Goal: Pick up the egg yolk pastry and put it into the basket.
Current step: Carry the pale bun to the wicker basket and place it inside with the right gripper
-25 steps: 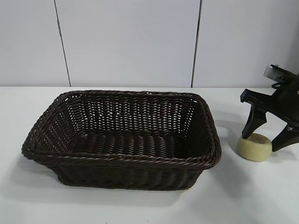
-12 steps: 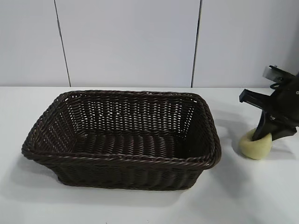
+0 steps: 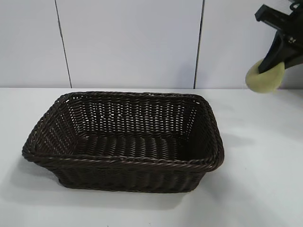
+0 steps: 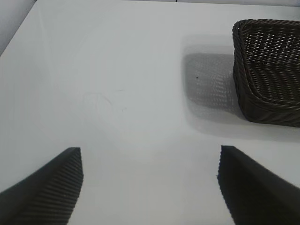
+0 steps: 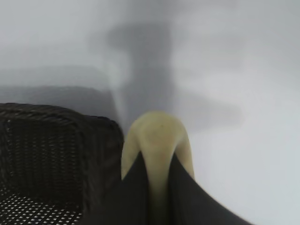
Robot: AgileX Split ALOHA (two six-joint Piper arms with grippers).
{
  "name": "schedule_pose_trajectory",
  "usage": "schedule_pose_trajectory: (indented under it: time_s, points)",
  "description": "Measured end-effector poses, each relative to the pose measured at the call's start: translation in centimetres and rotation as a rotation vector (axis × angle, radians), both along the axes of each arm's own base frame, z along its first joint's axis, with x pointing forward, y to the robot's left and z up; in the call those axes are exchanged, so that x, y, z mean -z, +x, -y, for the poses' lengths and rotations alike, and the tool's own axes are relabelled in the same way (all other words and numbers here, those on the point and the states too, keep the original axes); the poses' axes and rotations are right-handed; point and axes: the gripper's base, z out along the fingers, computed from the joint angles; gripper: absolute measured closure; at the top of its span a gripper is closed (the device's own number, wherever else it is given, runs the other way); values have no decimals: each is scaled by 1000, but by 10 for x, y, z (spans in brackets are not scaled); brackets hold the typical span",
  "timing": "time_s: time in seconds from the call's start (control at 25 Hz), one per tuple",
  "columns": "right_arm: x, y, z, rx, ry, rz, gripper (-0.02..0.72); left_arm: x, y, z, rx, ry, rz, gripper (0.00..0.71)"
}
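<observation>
Egg yolk pastry (image 3: 265, 75) now off the table, aloft, pinched in right gripper (image 3: 277, 59) fingers.

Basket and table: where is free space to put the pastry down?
The basket interior is bare. The table is bare right of the basket, below the right gripper holding the egg yolk pastry, and before the left gripper. Nowhere is crowded.

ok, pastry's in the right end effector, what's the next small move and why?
Probably carry it sideways toward the basket. The right end effector is shut on the egg yolk pastry, well above the table but off to the basket's right, not yet over its opening.
</observation>
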Motion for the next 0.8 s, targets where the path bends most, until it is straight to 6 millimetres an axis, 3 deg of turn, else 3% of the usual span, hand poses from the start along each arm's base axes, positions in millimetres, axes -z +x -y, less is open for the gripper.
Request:
schedule_pose_trajectory:
  time_s: [0.16,0.36,0.6,0.8]
  points:
    - [0,-1,-20,-60,-8,4,659,0,0,0,0,0,0,137]
    - [-3,-7,-82,-187,28,62,661,0,0,0,0,0,0,137]
    - [-6,-27,-156,-328,65,132,661,0,0,0,0,0,0,137]
    - [7,-38,-204,-386,84,171,661,0,0,0,0,0,0,137]
